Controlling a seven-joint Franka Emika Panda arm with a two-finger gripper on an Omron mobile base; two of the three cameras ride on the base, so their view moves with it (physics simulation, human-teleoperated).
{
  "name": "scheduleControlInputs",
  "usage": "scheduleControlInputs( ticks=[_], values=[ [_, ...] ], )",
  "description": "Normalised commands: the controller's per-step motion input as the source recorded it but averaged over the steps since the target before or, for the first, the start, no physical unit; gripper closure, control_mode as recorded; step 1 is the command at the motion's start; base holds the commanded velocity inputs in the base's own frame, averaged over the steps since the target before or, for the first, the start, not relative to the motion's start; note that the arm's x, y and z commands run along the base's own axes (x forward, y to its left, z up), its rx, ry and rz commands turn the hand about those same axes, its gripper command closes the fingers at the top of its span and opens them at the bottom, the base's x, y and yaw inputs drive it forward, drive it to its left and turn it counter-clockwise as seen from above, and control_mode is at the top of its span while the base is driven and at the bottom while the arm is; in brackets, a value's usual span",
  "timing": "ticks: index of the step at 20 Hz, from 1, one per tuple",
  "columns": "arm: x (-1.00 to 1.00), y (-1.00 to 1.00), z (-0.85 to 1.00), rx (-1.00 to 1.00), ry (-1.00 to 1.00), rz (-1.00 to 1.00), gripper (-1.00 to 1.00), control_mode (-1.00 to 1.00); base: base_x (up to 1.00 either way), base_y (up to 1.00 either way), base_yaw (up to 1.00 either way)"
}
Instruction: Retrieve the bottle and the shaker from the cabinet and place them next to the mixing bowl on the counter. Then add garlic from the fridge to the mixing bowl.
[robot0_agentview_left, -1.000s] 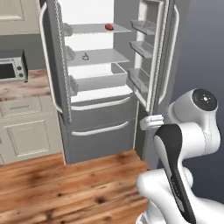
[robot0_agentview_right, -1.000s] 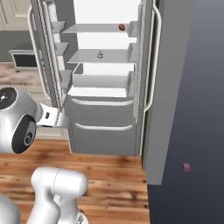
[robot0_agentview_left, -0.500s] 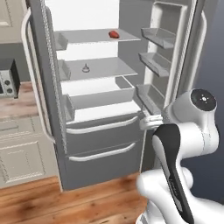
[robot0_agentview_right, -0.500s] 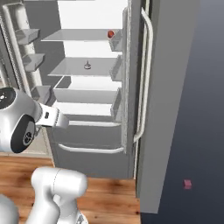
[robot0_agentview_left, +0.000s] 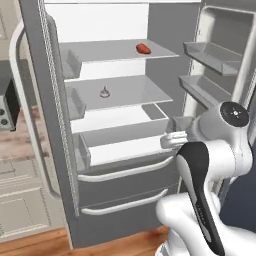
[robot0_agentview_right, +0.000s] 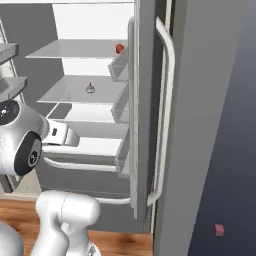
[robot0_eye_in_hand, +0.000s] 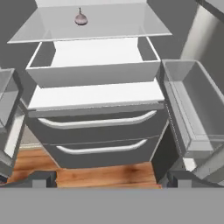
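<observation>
The fridge (robot0_agentview_left: 50, 150) stands open, and the garlic (robot0_agentview_left: 104, 93) sits alone on its middle shelf, below the far shelf with a red vegetable (robot0_agentview_left: 143, 48). The gripper (robot0_eye_in_hand: 109, 178) hangs released, empty, near the lower drawers.

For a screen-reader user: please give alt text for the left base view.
The open fridge stands ahead, with the garlic on its middle shelf and an orange-red vegetable on the shelf above. The white arm rises at lower right, in front of the right door's bins.
</observation>
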Motion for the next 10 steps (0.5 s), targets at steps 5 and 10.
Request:
scheduleControlInputs(
  ticks=[5,10],
  values=[
    [0.0,0.0,0.0,0.0,0.0,0.0,-1.0,1.0,0.84,0.05,-0.15],
    [0.0,0.0,0.0,0.0,0.0,0.0,-1.0,1.0,0.96,0.05,-0.05]
  ],
)
